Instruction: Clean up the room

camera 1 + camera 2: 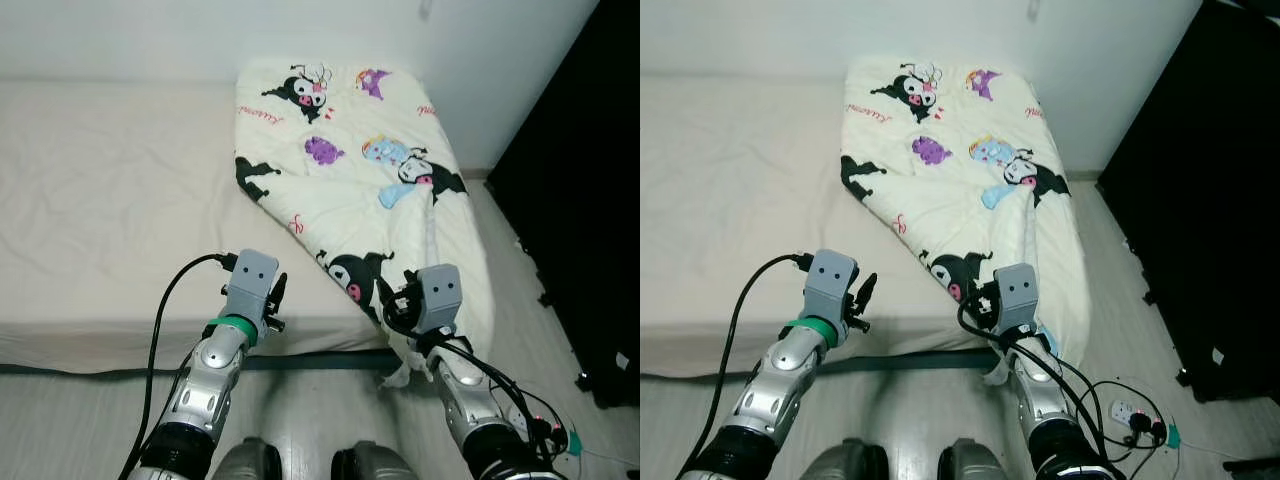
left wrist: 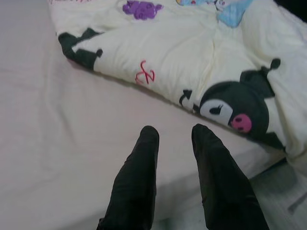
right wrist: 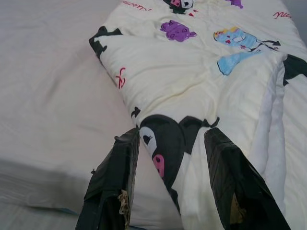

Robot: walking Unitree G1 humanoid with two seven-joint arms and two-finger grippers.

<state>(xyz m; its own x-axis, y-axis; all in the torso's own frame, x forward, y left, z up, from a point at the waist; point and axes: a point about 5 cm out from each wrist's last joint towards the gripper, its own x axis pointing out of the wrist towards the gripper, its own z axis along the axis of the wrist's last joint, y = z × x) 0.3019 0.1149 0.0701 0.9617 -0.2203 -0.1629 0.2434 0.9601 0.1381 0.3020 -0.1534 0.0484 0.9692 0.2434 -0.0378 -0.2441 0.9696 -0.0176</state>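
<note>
Two grippers were raised at the near edge of the bed (image 1: 100, 210), both empty. The left gripper (image 2: 175, 136) hovered over the bare beige sheet near the bed's front edge, its fingers (image 2: 139, 172) a little apart with a narrow gap, pinching nothing. The right gripper (image 3: 168, 139) sat just beside the blanket's near corner, fingers (image 3: 115, 177) spread wide, the black cartoon face on the fabric showing between them; contact with the cloth could not be told.

The blanket (image 1: 350, 170), cream with black, purple and blue cartoon prints, lay folded over on the right part of the bed, running from the wall end to the front edge. Its right side draped over the mattress edge, and a corner hung down toward the floor (image 1: 520, 270). A dark wardrobe (image 1: 590, 180) stood at the right. A white power strip (image 1: 1127, 412) with cables lay on the floor near the robot's right arm.
</note>
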